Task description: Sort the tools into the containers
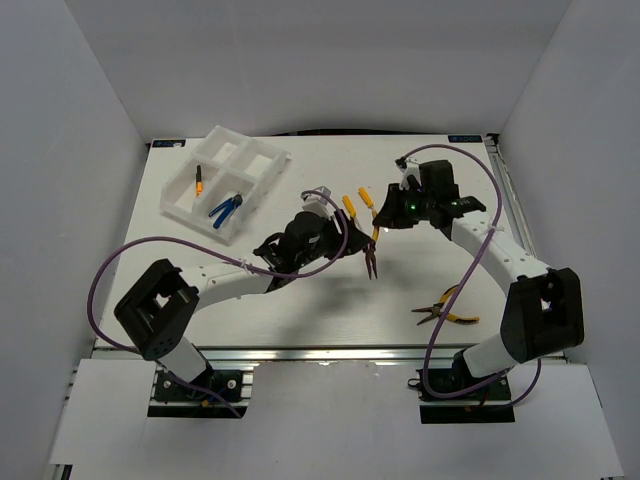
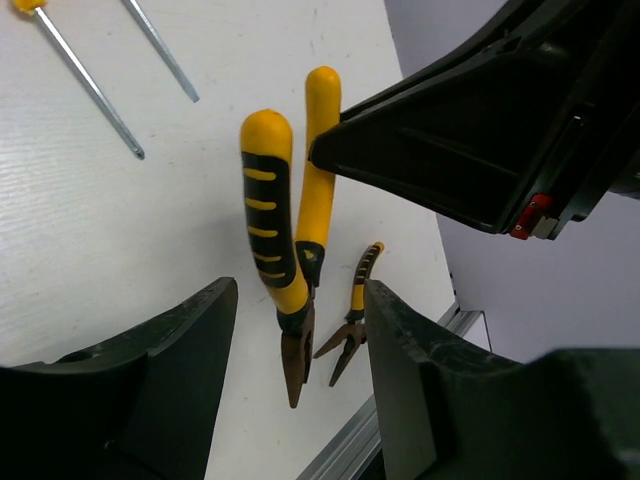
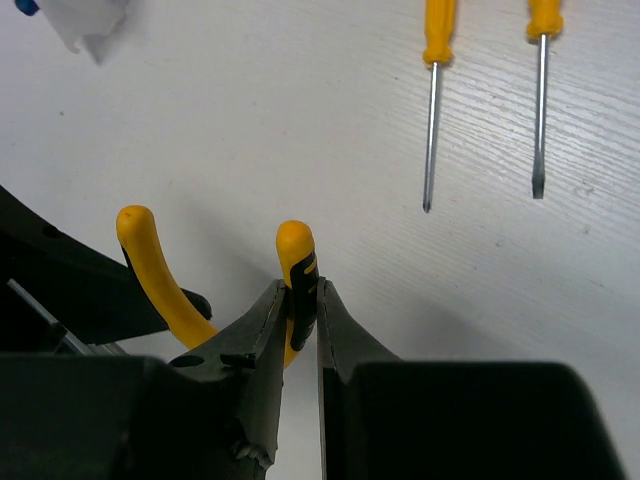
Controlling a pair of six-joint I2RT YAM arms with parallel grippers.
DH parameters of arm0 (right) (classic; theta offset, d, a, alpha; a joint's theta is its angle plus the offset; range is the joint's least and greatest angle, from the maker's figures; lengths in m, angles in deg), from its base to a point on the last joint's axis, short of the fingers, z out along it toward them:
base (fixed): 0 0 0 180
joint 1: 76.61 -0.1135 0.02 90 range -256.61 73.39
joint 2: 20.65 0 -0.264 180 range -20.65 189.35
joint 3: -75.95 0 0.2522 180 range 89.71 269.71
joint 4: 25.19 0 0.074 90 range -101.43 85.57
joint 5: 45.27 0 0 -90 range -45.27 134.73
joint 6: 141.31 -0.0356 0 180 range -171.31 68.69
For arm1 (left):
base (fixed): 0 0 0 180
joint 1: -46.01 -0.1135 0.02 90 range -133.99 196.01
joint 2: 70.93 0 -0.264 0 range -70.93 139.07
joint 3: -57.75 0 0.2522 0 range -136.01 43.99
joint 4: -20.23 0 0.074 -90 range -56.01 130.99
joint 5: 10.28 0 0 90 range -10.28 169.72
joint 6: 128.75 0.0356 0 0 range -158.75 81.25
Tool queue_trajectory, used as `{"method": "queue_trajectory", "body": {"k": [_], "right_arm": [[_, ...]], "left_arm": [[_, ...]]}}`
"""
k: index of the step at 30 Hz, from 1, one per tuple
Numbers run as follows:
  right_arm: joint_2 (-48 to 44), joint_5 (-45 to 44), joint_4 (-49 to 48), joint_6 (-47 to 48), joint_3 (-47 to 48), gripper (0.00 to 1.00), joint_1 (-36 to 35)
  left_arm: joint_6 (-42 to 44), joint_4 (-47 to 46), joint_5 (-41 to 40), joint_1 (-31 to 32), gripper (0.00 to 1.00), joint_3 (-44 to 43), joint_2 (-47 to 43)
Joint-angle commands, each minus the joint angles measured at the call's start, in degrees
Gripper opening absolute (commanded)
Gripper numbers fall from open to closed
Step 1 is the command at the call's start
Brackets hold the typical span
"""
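The right gripper (image 3: 298, 300) pinches its jaws on one handle of the yellow-and-black steel pliers (image 2: 280, 260). The left gripper (image 2: 298, 300) jaws gape nearby. They should clamp both handles before the right releases.

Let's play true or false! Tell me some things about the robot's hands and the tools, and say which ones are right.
1. The right gripper is pinching one handle of the yellow-black pliers. True.
2. The left gripper is squeezed shut on those pliers. False: its fingers are open, one on each side of the pliers.
3. The white tray has nothing in it. False: blue pliers and a small orange-handled tool lie in two of its compartments.
4. A second pair of pliers lies on the table near the right arm. True.
5. Two yellow-handled screwdrivers lie side by side on the table. True.
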Motion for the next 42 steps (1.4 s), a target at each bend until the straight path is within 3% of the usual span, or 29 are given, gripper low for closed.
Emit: {"method": "queue_trajectory", "body": {"k": [1,16,21,23,28,30,33,36,39,40,41,42], "right_arm": [[-1.3,4.5,-3.2,-2.1,3.2,0.00,-0.2],[-2.6,12.1,-5.0,-2.3,0.7,0.00,-0.1],[-2.2,15.7,-5.8,-1.0,0.6,0.01,-0.1],[-1.9,17.1,-5.7,0.7,0.9,0.21,0.0],[-1.4,22.1,-5.5,6.1,2.0,0.65,0.5],[-2.0,23.6,-5.5,9.6,2.4,0.74,1.2],[-3.3,28.1,-5.1,16.3,2.7,0.76,2.3],[-4.9,33.6,-4.9,22.4,2.0,0.70,3.2],[-6.8,35.5,-6.3,24.5,-0.1,0.41,3.5],[-7.3,36.3,-6.9,25.5,-0.8,0.15,3.7],[-7.8,36.7,-7.4,26.2,-1.8,0.04,3.9],[-8.4,37.1,-7.5,26.7,-2.3,0.00,3.9]], "left_arm": [[0.7,-3.2,3.1,0.0,0.62,-2.4,-0.4],[1.4,-3.7,2.1,-1.1,0.37,-2.4,-0.6],[2.4,-2.8,3.4,-2.2,0.06,-3.1,-1.2],[4.0,-1.0,3.1,-2.7,0.00,-3.8,-2.5],[9.2,10.1,-0.6,-6.9,0.00,-6.3,-7.4],[12.7,17.1,-1.3,-10.7,0.00,-8.8,-10.4],[18.8,26.5,-2.2,-17.3,0.00,-12.0,-13.4],[26.7,35.5,-3.9,-24.6,0.00,-19.2,-13.7],[33.9,41.8,-4.6,-31.9,0.00,-28.2,-10.9],[35.4,42.8,-4.0,-34.0,0.00,-32.2,-8.9],[38.4,43.5,-2.6,-38.2,0.00,-34.0,-7.6],[39.7,43.4,-1.3,-40.2,0.00,-35.4,-6.4]]}}
